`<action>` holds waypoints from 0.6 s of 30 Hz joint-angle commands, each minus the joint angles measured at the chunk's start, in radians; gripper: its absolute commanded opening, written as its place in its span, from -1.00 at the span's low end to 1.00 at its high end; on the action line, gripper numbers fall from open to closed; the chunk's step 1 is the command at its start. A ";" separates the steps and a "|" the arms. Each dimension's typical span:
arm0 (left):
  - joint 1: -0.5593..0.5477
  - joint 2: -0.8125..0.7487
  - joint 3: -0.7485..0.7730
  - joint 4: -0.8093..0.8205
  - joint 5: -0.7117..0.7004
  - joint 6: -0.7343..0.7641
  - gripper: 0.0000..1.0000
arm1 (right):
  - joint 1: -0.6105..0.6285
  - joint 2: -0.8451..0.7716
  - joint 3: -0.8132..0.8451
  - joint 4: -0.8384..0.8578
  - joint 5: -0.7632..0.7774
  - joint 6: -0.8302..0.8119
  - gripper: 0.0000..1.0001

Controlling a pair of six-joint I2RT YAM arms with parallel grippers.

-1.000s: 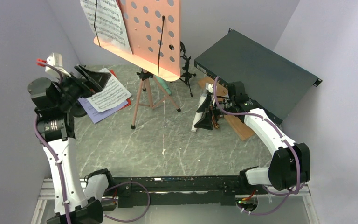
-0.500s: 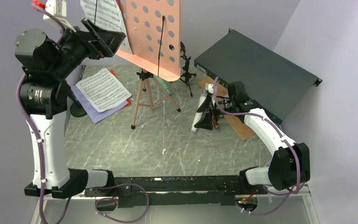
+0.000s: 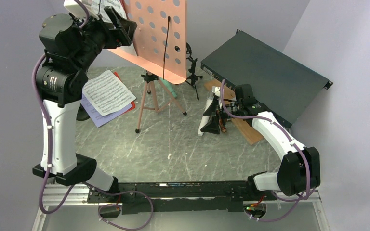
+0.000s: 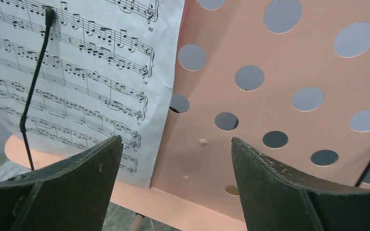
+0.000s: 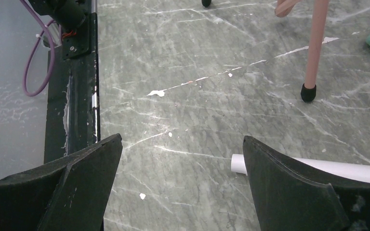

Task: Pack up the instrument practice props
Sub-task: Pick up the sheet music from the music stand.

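**Left Arm Up at the Stand, Right Arm Low by the White Microphone**

From the top camera, the left gripper (image 3: 120, 24) was raised high at the left edge of the pink perforated music stand (image 3: 159, 33), which stood on its tripod near the back of the table (image 3: 183, 149). Below that arm lay a loose stack: a white page (image 3: 107, 92) on top, a red page (image 3: 131, 106) showing at its right edge and a lavender page (image 3: 90, 109) at its left. A green microphone (image 3: 172, 90) lay behind the tripod legs, and a black microphone mount (image 3: 191, 67) stood just right of the stand. The right gripper (image 3: 213, 118) hung low over the table, beside the wooden board (image 3: 248, 131) and the dark green box (image 3: 265, 77).

In the left wrist view, that gripper's fingers stood wide apart with nothing between them. Beyond them, a sheet-music page (image 4: 91, 72) rested on the stand's left half, pinned by a thin black wire clip (image 4: 33, 91).

In the right wrist view, the fingers were also spread wide and gripped nothing. The white microphone (image 5: 313, 168) lay on the marbled table, its end poking out from behind the right-hand finger — whether it touched could not be told. A pink tripod leg and the green microphone's tip showed farther off.
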 commanded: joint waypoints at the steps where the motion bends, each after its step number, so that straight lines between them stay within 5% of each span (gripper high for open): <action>1: -0.021 0.011 0.046 0.059 -0.142 0.073 0.75 | -0.004 0.017 0.030 -0.005 -0.016 -0.019 0.98; 10: -0.021 0.059 0.117 0.092 -0.195 0.072 0.47 | -0.004 0.021 0.030 -0.006 -0.021 -0.017 0.98; 18: -0.021 0.076 0.118 0.119 -0.163 0.043 0.43 | -0.004 0.021 0.030 -0.007 -0.023 -0.017 0.98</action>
